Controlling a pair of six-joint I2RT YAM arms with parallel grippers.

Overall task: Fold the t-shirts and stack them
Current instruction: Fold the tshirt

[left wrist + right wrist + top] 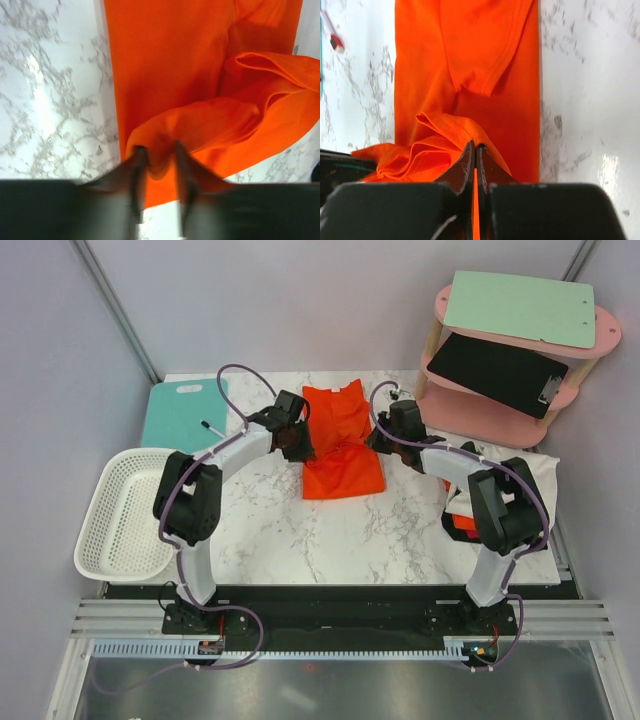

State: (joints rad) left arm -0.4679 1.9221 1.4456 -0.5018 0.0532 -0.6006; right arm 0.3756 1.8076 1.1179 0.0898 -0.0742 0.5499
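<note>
Here, one orange t-shirt point(338, 410) lies centre-back on the marble table point(300, 540). Its far part is flat, long and narrow, with a sleeve turned in.

- The middle of the shirt is raised and bunched between the two grippers. I judge this a straightening in progress, lifting the cloth and letting it down to neaten it.
- Left gripper point(157, 165): the fingers are nearly together, pinching a rolled lip of cloth at the shirt's left edge.
- Right gripper point(475, 152): the fingers are pressed tight on the right edge, with only a thin sliver of orange showing between them.
- The matching edge grips likely serve to keep the lifted cloth level, so it lands square.
- Further out, an orange-red patch point(462, 523) shows beside the white cloth sheet point(540, 468) under the right arm. It is possibly another shirt waiting; I cannot tell.
- A white latticed basket point(120, 510) sits at the table's left edge, well apart from the shirt, and is not in use.
</note>
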